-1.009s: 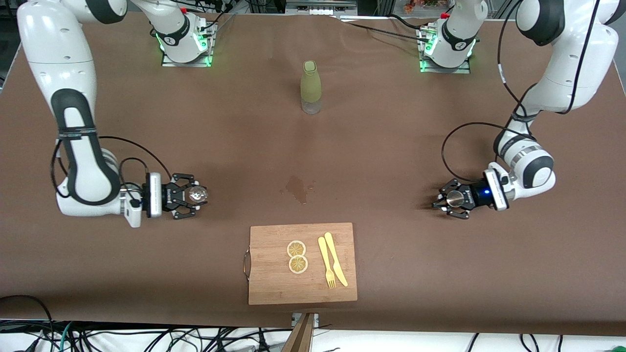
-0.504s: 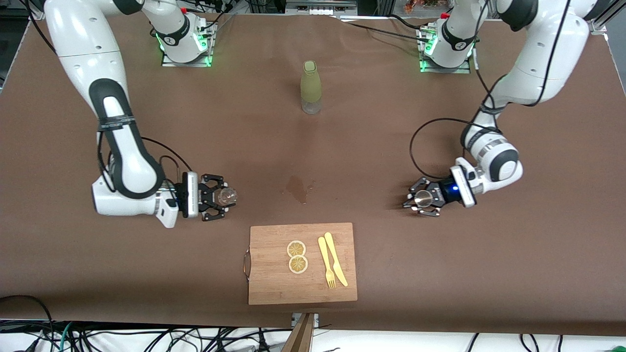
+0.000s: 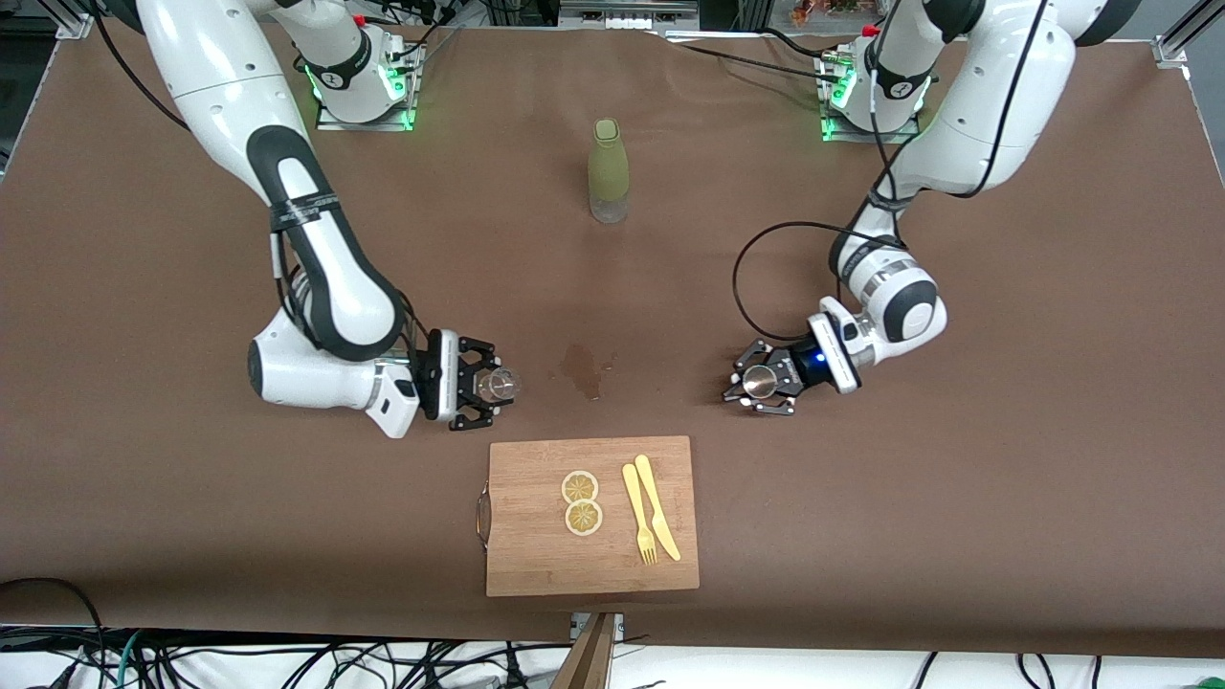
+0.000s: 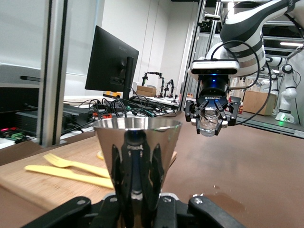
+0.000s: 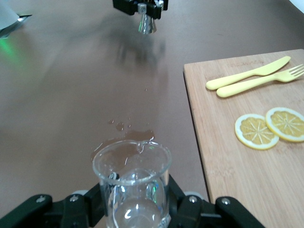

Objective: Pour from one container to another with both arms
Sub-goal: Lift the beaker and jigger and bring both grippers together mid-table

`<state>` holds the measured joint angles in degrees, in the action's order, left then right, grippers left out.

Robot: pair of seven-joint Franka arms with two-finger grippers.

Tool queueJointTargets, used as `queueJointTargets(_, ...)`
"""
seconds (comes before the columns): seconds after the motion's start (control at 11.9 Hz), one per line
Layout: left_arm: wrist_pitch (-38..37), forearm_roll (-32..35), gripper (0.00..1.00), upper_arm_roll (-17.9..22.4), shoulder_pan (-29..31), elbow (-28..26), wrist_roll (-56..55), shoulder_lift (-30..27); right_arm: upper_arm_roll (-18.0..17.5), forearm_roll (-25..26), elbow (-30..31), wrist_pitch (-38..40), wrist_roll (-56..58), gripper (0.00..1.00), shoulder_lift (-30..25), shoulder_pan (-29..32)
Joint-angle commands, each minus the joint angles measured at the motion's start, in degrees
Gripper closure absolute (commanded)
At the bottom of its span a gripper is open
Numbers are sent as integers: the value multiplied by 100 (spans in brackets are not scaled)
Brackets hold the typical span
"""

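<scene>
Bamboo cutting board (image 3: 592,517) lies nearest the front camera, carrying two lemon slices (image 3: 581,502) and a yellow knife and fork (image 3: 651,520). Just above it, a wet patch (image 3: 584,368) is seen on the table (image 3: 957,498).

A clear glass beaker (image 3: 498,385) is grasped by the right gripper (image 3: 478,388) over the table beside this patch; a steel cup (image 3: 761,381) is clenched low on its narrow base by the left gripper (image 3: 764,385) toward the left arm's end. Both vessels are held upright, long axes vertical, mouths up, facing each other across the patch.

The glass is judged fragile and slippery; a mid-wall grip is advised. The steel cup is judged stiff and light, its smooth taper liable to slip.

A green bottle (image 3: 609,170) stands farthest, upright.
</scene>
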<state>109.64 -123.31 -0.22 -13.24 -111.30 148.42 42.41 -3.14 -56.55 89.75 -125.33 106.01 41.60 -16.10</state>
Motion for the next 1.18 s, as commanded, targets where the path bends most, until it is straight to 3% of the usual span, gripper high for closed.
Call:
queueJointTargets(0.0,311,-596,100,57,-423,-182,328,-181,-47,118,60,-324,-335,80,-125,-181)
queueJointTargets(0.25,601,-1334,100,57,-916,-165,530,-163,-362,144,60,-850,-607,80,-125,-270)
queueJointTargets(0.5,690,-2055,100,57,-1364,-147,784,-119,-389,196,60,-1045,-932,80,-213,-454)
queueJointTargets(0.84,892,-2706,100,57,-1760,-156,1128,-14,-416,1196,60,-1107,-2055,80,-468,-604)
queueJointTargets(1.09,1032,-3049,100,75,-2007,-112,1146,39,-512,1357,60,-1116,-2313,80,-547,-631)
